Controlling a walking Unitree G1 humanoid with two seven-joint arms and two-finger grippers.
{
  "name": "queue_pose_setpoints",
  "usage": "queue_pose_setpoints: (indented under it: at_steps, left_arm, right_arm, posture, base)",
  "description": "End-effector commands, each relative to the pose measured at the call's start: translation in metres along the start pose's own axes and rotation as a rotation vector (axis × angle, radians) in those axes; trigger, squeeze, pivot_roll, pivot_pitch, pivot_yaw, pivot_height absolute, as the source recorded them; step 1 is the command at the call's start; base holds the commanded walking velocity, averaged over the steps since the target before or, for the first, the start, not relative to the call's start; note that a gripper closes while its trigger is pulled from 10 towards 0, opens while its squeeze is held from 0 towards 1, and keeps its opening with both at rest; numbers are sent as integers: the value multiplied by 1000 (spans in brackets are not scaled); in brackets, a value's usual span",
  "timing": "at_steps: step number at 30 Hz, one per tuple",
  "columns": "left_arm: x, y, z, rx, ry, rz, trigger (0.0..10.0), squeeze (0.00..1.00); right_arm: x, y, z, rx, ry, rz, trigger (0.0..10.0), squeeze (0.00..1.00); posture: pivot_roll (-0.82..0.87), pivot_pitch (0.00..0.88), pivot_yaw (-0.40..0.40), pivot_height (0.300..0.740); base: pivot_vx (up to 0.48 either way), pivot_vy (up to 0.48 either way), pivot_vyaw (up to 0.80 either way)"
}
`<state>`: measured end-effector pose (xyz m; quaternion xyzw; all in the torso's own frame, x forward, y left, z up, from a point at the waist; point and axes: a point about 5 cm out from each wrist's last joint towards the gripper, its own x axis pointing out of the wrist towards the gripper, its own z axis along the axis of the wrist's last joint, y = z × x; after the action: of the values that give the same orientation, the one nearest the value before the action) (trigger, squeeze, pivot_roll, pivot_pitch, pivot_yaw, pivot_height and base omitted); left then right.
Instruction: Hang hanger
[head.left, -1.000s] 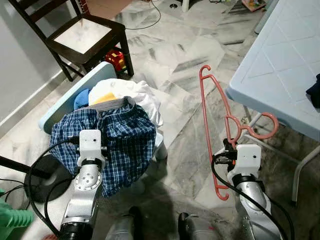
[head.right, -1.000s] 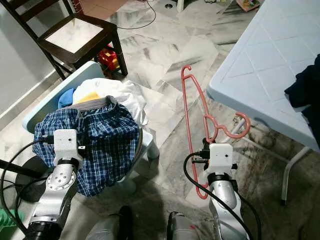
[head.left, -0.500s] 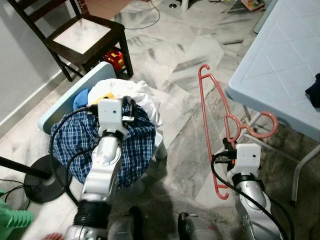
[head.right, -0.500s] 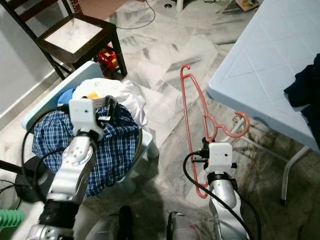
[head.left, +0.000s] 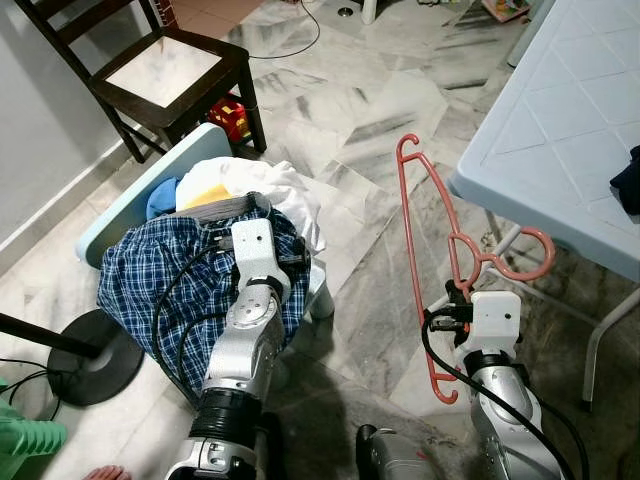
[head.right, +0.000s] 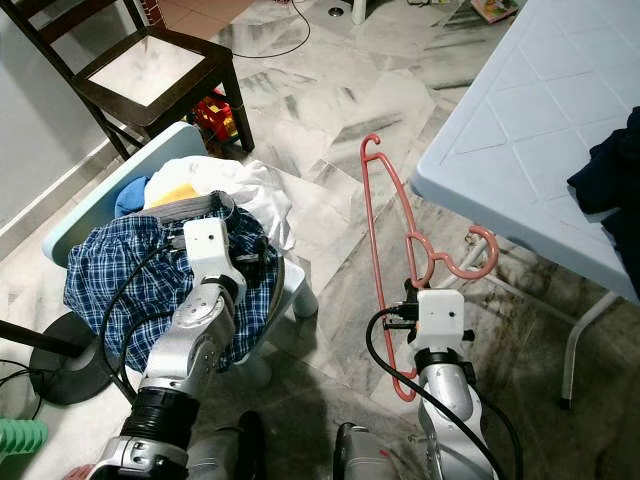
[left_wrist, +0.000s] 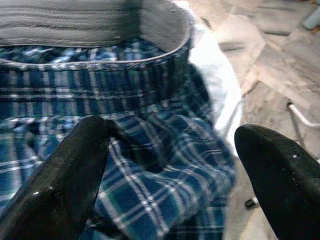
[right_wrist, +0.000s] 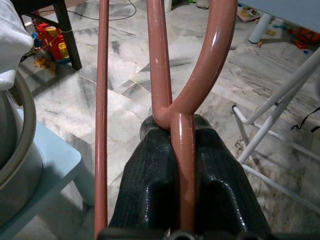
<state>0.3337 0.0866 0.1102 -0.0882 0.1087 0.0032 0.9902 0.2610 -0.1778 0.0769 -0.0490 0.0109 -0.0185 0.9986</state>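
A salmon-pink plastic hanger (head.left: 412, 222) stands upright to the right of centre, its hook (head.left: 533, 256) curling just under the table edge. My right gripper (right_wrist: 182, 150) is shut on its neck and appears below it as (head.left: 456, 297). My left gripper (left_wrist: 170, 165) is open, its fingers (left_wrist: 70, 175) spread above a blue plaid cloth (head.left: 160, 285). That cloth lies on top of a laundry pile with white (head.left: 290, 195) and yellow pieces. The left gripper (head.left: 288, 263) hovers at the pile's right side.
The laundry sits on a pale blue stool (head.left: 128, 205). A dark wooden chair (head.left: 165, 75) stands behind it, with a red toy (head.left: 232, 118) below. A pale blue plastic table (head.left: 560, 130) bearing a dark garment (head.right: 610, 175) is on the right. A black round stand base (head.left: 85, 355) lies on the left.
My left arm has swung forward and to the right, from the pile's near left side to its right side over the plaid cloth. The right gripper and hanger have stayed in place.
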Motion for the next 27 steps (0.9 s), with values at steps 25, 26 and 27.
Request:
queue_pose_setpoints:
  at_steps: [25,26,27]
  left_arm:
    - [43,17,13,41,12,42,0,0]
    - [43,18,12,40,15,44,0,0]
    - [43,18,12,40,15,44,0,0]
  right_arm:
    - [-9,-2,-5,-8,17,-15,10000,0]
    - [-9,-2,-5,-8,17,-16,10000,0]
    - [-9,-2,-5,-8,17,-16,10000,0]
  posture:
    - [-125,285,20,740]
    - [-125,285,21,740]
    - [-125,285,21,740]
  base:
    - [0,0,0]
    - [0,0,0]
    - [0,0,0]
